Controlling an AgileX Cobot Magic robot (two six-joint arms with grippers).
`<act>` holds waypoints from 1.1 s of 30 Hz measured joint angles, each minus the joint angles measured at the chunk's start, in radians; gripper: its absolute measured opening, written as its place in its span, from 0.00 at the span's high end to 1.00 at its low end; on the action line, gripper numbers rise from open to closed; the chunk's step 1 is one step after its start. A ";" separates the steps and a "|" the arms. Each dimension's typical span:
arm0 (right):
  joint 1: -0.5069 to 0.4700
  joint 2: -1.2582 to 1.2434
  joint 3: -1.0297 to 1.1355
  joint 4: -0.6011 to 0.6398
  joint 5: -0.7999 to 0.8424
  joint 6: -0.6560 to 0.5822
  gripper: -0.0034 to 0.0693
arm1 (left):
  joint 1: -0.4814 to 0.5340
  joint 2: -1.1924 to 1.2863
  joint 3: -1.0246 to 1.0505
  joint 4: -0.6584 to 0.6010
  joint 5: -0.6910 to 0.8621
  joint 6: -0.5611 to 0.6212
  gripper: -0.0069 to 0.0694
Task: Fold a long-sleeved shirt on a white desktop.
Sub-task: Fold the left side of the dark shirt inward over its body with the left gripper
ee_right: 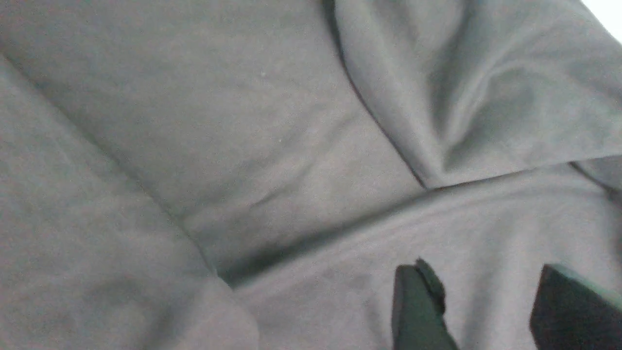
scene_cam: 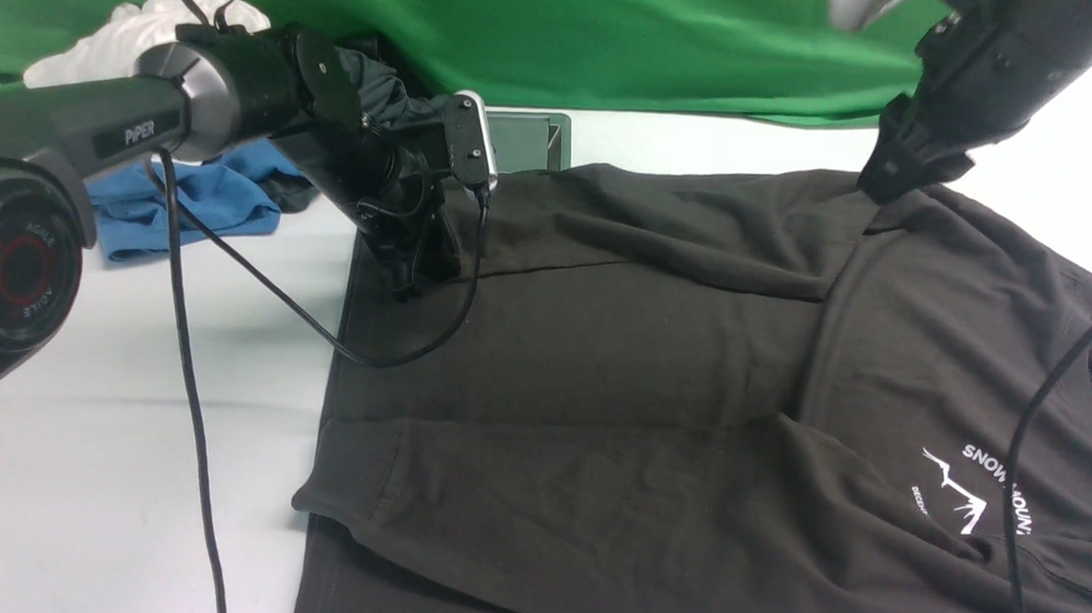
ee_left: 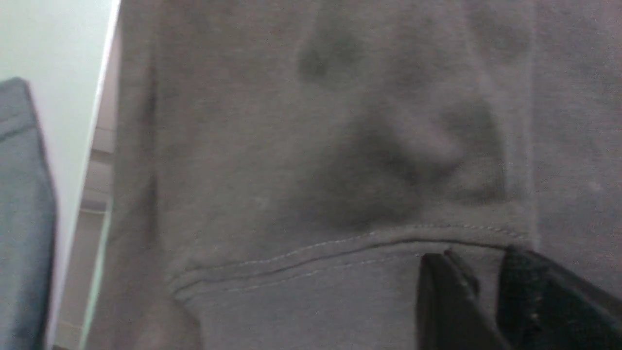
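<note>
Shirt (scene_cam: 645, 366): plain charcoal black, with a white mountain logo (scene_cam: 957, 495) and white lettering
Worktop (scene_cam: 87, 471): white
Backdrop (scene_cam: 567, 40): green
Blue cloth (scene_cam: 210, 200): bright blue
White cloth (scene_cam: 125, 35): white

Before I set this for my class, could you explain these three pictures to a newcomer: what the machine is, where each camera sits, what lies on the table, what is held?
It is a robot with two arms, each ending in a two-fingered gripper. The wide picture looks forward from between the arms; the close-ups come from cameras on the wrists. A black long-sleeved shirt lies on the white desktop, sleeves folded across its body; a blue garment and a white garment lie at far left. The right gripper is open near the shoulder, nothing between its fingers. The left gripper is at a hem, fingers nearly together; whether it pinches cloth is unclear.
</note>
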 joint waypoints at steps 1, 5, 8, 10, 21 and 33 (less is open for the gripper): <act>0.000 -0.008 0.000 0.000 0.000 0.000 0.47 | 0.000 -0.001 0.000 0.000 0.007 0.000 0.78; 0.000 -0.015 0.000 0.000 0.000 0.000 0.47 | 0.000 -0.009 0.001 0.007 0.018 -0.001 0.87; 0.000 -0.015 0.002 0.003 0.001 0.002 0.47 | 0.000 -0.026 0.004 0.026 0.035 -0.024 0.88; 0.000 -0.015 0.002 0.006 0.001 0.002 0.47 | 0.000 -0.045 0.005 0.035 0.049 -0.031 0.88; 0.000 -0.015 0.002 0.019 0.001 0.002 0.47 | 0.000 -0.109 0.005 0.070 0.199 -0.044 0.88; 0.000 -0.015 0.002 0.019 0.001 0.002 0.47 | 0.000 -0.109 0.005 0.127 0.227 -0.085 0.87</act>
